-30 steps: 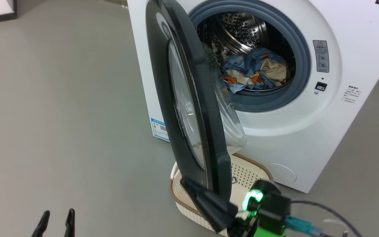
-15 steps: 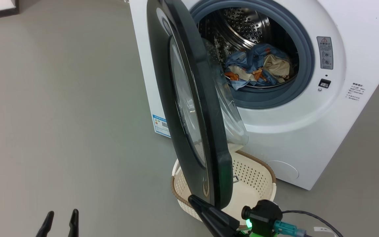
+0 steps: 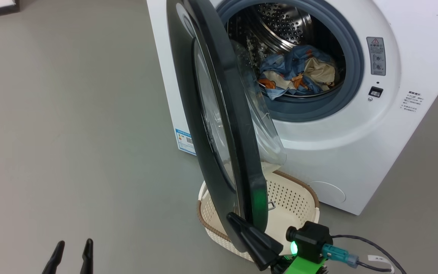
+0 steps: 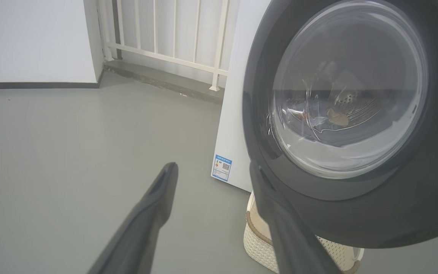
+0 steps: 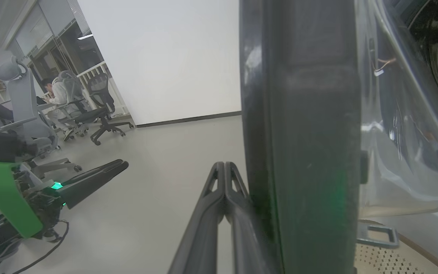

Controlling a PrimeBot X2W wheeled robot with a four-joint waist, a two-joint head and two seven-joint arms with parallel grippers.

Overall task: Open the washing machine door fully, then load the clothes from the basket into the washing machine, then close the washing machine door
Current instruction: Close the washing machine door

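The white washing machine [image 3: 356, 160] stands with its washing machine door [image 3: 243, 129] swung partly out, edge-on to me. Blue and cream clothes [image 3: 297, 78] lie in the steel drum. Under the door sits the cream basket [image 3: 291, 198]; the part of its inside that shows is bare. My right gripper [image 3: 231, 219] is shut, its tips [image 5: 224, 167] pressed against the outer face of the door's black rim [image 5: 310, 133] near the bottom. My left gripper [image 3: 73, 245] hangs open over the floor at the lower left, left of the door [image 4: 356, 217], fingertips [image 4: 169, 171] holding nothing.
Grey floor spreads to the left of the machine. A blue label [image 4: 222, 167] marks its lower corner. A white railing [image 4: 165, 57] runs behind. Office chairs [image 5: 101, 110] and a seated person [image 5: 57, 91] are far off. A cable [image 3: 359, 247] trails from my right wrist.
The head view has shifted slightly. My right wrist has dropped lower and turned, with the shut gripper staying at the door's lower rim. The left gripper has barely moved.
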